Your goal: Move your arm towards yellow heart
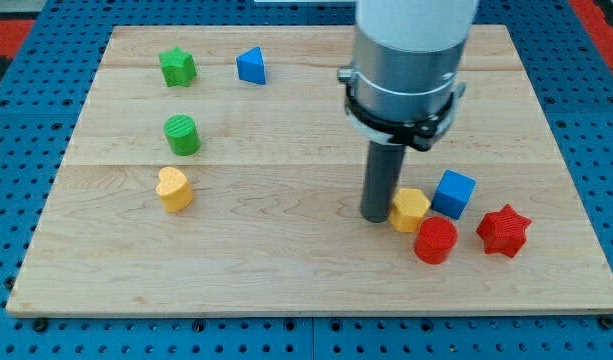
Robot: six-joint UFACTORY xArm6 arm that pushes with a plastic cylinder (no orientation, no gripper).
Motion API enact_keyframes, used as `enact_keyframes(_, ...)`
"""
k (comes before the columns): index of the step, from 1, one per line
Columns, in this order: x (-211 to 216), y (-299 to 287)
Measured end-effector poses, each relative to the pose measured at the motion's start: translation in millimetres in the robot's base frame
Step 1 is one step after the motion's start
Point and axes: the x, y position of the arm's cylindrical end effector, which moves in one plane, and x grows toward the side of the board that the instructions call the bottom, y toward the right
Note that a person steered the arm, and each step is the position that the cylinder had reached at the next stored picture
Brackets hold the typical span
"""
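Note:
The yellow heart (173, 188) lies on the wooden board at the view's left, just below the green cylinder (182, 134). My tip (376, 216) rests on the board right of centre, far to the right of the yellow heart. It stands right against the left side of a yellow block (410, 209).
A blue cube (453, 192), a red cylinder (435, 240) and a red star (503, 230) cluster at the view's right near my tip. A green star (177, 67) and a blue triangle (251, 66) sit at the view's top left. The wooden board (286, 270) lies on a blue pegboard.

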Motion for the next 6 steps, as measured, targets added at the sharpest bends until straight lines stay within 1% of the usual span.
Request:
enact_keyframes(1,1.1,31.5)
enact_keyframes(2,-11.4,-11.1)
enact_keyframes(3,-12.1,-119.5)
enact_keyframes(4,10.8,-219.7)
enact_keyframes(5,-22.9,-308.5)
enact_keyframes(6,-30.7,-252.5)
